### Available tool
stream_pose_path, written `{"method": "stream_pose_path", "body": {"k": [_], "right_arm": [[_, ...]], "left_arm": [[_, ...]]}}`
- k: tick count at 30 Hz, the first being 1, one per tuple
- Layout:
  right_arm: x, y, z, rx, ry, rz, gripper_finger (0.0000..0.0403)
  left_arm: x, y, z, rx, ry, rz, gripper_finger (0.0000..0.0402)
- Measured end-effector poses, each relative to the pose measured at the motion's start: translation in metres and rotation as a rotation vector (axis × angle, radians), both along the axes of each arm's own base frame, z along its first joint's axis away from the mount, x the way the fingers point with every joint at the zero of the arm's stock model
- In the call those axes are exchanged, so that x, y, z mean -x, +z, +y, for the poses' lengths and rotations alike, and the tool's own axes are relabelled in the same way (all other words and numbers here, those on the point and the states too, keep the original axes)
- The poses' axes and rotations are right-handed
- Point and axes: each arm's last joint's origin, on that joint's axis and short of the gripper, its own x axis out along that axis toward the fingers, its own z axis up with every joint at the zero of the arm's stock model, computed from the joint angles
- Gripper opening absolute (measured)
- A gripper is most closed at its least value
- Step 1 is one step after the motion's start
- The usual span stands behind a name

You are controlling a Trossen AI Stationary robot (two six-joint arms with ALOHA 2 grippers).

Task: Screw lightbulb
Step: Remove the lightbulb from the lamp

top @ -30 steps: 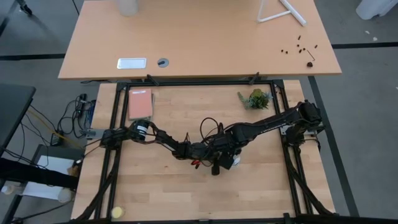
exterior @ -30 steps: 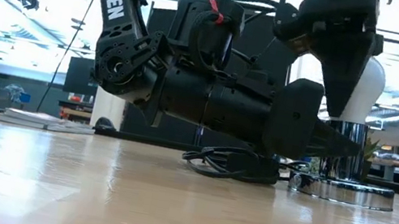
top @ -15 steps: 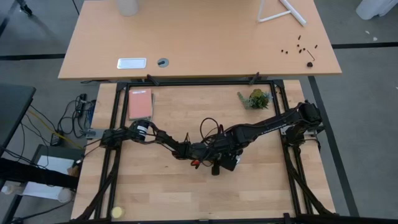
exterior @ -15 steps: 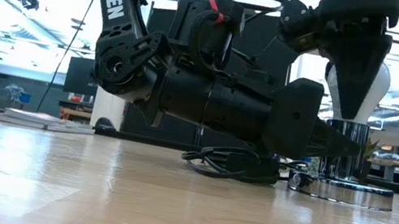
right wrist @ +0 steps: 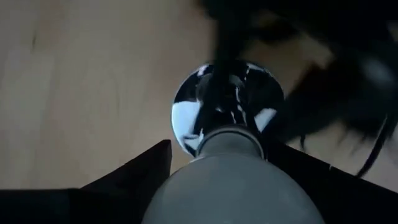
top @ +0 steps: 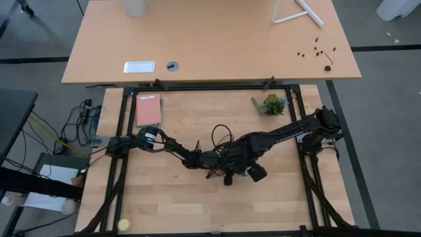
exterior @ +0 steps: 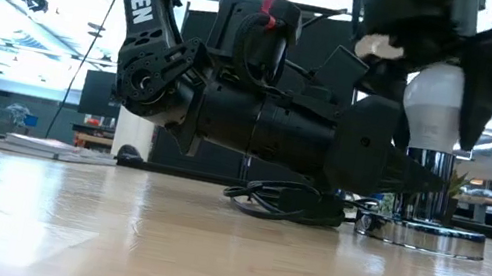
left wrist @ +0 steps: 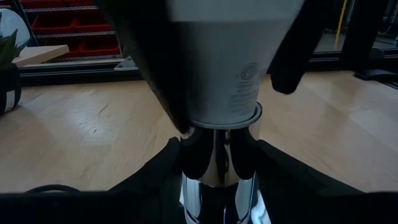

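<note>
The white lightbulb (exterior: 432, 105) stands upright with its base in the chrome neck (left wrist: 217, 165) of the round silvery socket disc (exterior: 422, 236), at the middle of the table. My left gripper (exterior: 427, 178) lies low and level and is shut on that neck. My right gripper (exterior: 438, 86) comes down from above and is shut on the bulb, which also shows in the right wrist view (right wrist: 236, 186). In the high view both grippers (top: 240, 168) meet there and hide bulb and socket. My left gripper pinches the socket's chrome neck (left wrist: 219, 155) between its two fingers (left wrist: 180, 165), just under the bulb. It comes in level from the table's left. The socket disc rests flat on the table. My right gripper pinches the bulb's wide upper body (left wrist: 217, 56) between its two fingers (left wrist: 149, 68), one on each side. The fingers point down along the bulb. The bulb stands upright in the socket neck.
The socket's black cord (exterior: 275, 202) lies coiled on the table behind the left gripper. A small potted plant (top: 270, 104) stands at the far right, a pink book (top: 148, 110) at the far left, a yellow ball (top: 123, 224) at the near left corner.
My right gripper has turned about the upright bulb while staying over the socket; its wrist has swung round toward the table's right. My left gripper and the socket have stayed where they were.
</note>
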Motion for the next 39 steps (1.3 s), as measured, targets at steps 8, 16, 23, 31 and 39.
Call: {"method": "stream_pose_path", "body": {"k": [8,16,23,31,39], "right_arm": [[0.001,0.000,-0.001,0.068,0.727,-0.052,0.0248],[-0.005,0.003,0.000,0.088,0.543,-0.092,0.0310],[-0.012,0.015,0.001,0.053,0.073,-0.112,0.0349],[-0.011,0.015,-0.011,0.032,-0.605,-0.028,0.0339],[-0.006,0.015,-0.010,0.048,-1.019,0.039,0.0320]], "left_arm": [[0.000,0.000,0.001,-0.033,0.020,-0.003,0.0178],[0.000,0.000,0.001,-0.027,0.003,0.002,0.0178],[0.000,0.000,0.001,-0.027,-0.002,0.001,0.0178],[0.000,0.000,0.001,-0.022,-0.001,0.000,0.0178],[0.000,0.000,0.001,-0.015,0.000,0.001,0.0178]]}}
